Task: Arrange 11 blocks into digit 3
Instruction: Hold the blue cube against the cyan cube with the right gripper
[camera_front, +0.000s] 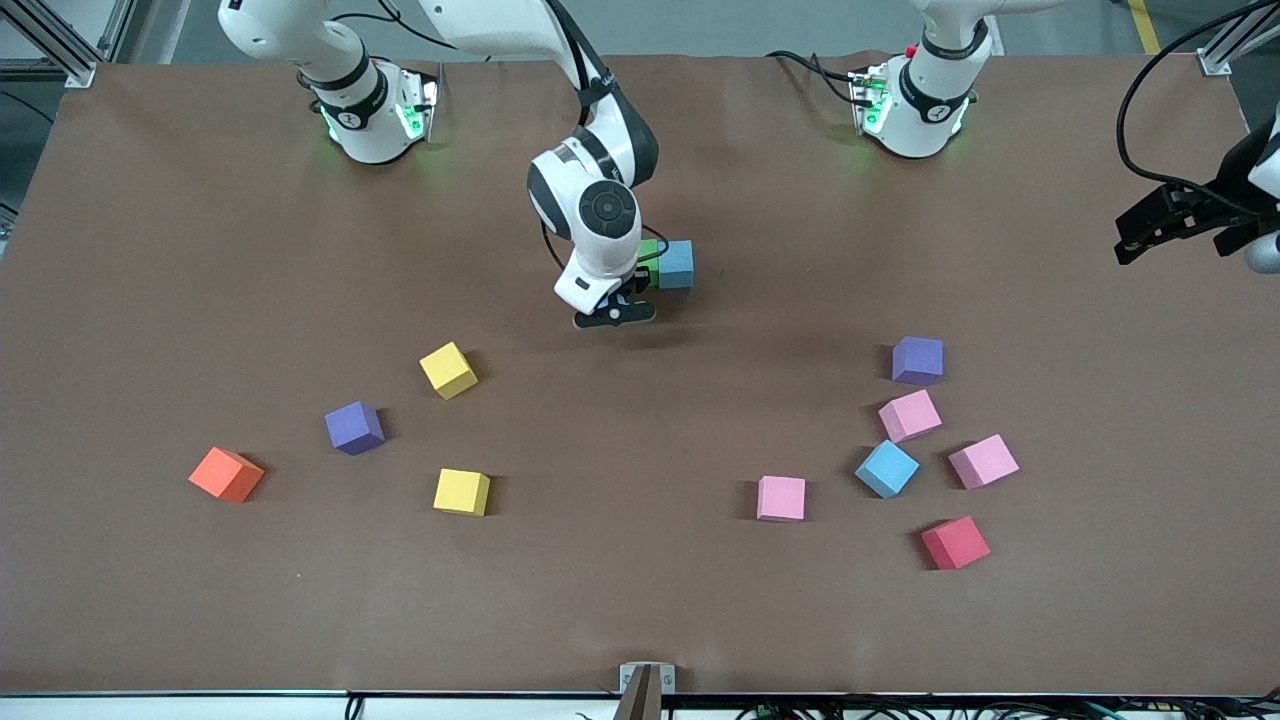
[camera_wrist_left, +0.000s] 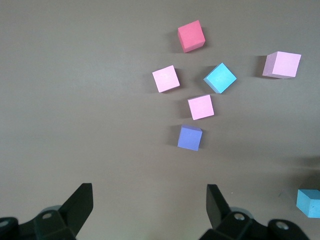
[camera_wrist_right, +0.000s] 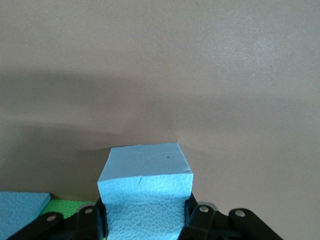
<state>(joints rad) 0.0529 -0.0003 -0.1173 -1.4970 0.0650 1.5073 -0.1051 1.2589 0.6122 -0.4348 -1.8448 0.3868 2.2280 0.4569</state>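
Blue foam block (camera_wrist_right: 145, 192) is pinched in the right tool (camera_front: 615, 312), low over the surface (camera_front: 640, 620) just beside the green block (camera_front: 648, 252) and blue block (camera_front: 677, 264), likely to extend the row starting the digit. Left tool (camera_wrist_left: 150, 210) hangs spread at its end of the surface, waiting over the purple block (camera_wrist_left: 190, 137) and pink block (camera_wrist_left: 201, 107). Remaining blocks lie scattered nearer the camera.

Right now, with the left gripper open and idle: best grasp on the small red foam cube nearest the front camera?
Take the small red foam cube from straight above, fingers on two opposite flat side faces. It sits flat but turned askew to the table edge, so rotate the left gripper to match. All four sides are free; the light blue foam cube stands apart.
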